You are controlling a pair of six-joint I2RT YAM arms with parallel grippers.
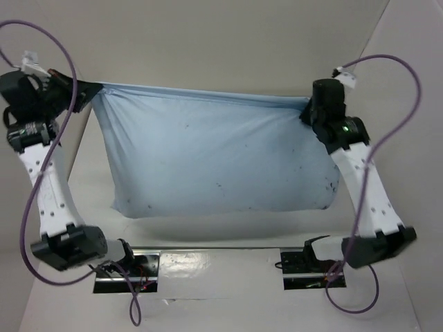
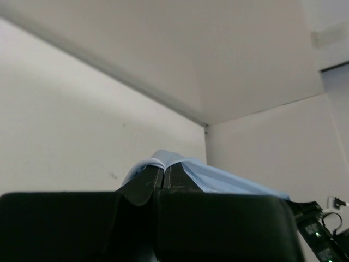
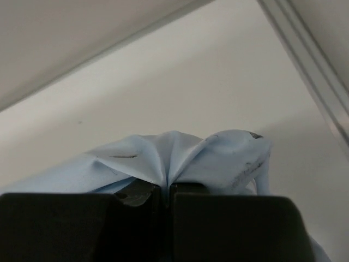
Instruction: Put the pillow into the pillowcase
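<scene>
The light blue pillowcase hangs stretched between both arms, flat and empty, its lower edge near the table. No white pillow shows. My left gripper is shut on the pillowcase's upper left corner. In the left wrist view the blue cloth drapes over the pinched jaws of the left gripper. My right gripper is shut on the upper right corner. In the right wrist view bunched fabric fans out of the closed right gripper.
White walls enclose the table at the back and sides. Purple cables loop off both arms. Two metal base plates sit at the near edge. The right arm shows low right in the left wrist view.
</scene>
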